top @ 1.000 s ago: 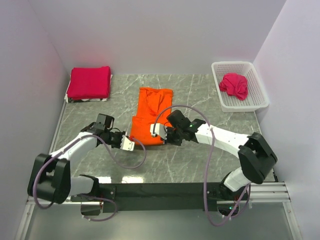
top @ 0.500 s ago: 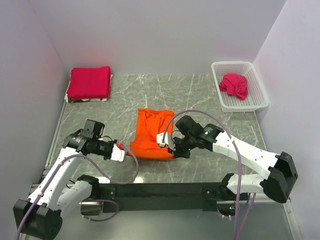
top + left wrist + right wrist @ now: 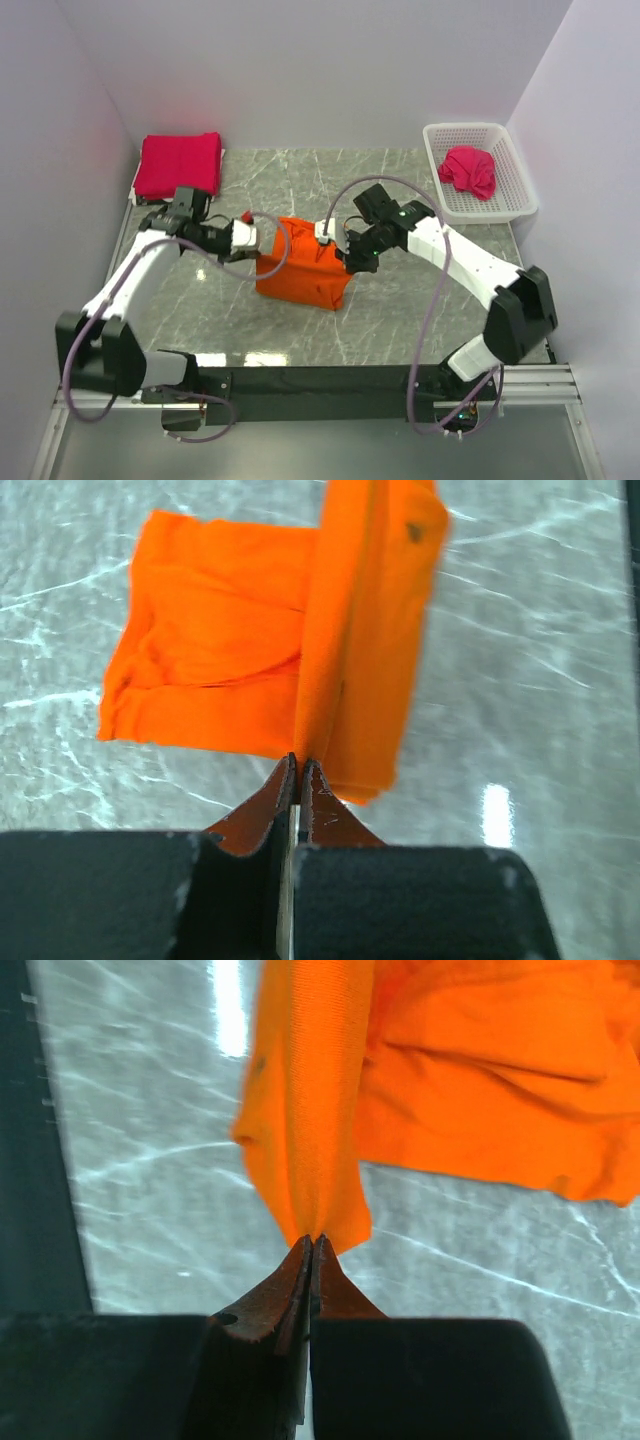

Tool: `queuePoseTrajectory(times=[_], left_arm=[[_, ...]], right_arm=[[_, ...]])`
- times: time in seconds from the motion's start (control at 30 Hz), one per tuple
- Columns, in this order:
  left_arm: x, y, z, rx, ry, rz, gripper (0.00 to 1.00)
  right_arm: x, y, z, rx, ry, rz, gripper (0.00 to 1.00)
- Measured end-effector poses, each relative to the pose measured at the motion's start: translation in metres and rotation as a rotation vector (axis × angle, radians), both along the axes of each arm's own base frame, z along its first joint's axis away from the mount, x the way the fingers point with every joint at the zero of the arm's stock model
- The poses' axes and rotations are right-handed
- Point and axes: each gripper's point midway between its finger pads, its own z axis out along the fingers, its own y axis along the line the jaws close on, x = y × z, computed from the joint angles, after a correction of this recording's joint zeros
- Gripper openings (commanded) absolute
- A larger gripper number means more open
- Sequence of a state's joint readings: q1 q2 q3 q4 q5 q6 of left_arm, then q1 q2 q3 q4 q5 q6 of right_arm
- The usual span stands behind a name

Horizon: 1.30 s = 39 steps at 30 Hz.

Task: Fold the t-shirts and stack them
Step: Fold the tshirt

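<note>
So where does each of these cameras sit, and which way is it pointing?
Top external: fixed high behind the arm bases, looking down at the table, orange t-shirt, pink folded stack and basket; both arms show whole.
Left wrist: rides the left arm, looking along the left tool, shut on the shirt's lifted edge.
Right wrist: rides the right arm; the right tool pinches another lifted edge.
Shared: all three show the orange t-shirt and marble table.
</note>
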State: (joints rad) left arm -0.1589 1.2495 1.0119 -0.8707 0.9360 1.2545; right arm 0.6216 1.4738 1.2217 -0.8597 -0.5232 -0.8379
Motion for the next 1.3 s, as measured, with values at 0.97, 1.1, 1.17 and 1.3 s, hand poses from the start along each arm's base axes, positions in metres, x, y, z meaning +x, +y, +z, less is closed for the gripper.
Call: queuePoseTrajectory(times=[0.97, 1.1, 1.17, 1.3], left_arm=[[0.233, -0.023, -0.114, -0.045, 0.312, 0.303, 0.31], [0.246, -0.015, -0.105, -0.091, 0.370, 0.428, 0.45], [0.245, -0.004, -0.100, -0.119, 0.426, 0.510, 0.46], [0.230, 0.019, -0.079, -0.188, 0.546, 0.655, 0.46]], right_arm=[[0.214, -0.024, -0.108, -0.187, -0.010, -0.206, 0.06], [0.244, -0.032, -0.101, -0.200, -0.097, -0.332, 0.27], [0.256, -0.034, -0.092, -0.192, -0.117, -0.400, 0.36], [0.269, -0.035, -0.067, -0.108, -0.088, -0.583, 0.36]])
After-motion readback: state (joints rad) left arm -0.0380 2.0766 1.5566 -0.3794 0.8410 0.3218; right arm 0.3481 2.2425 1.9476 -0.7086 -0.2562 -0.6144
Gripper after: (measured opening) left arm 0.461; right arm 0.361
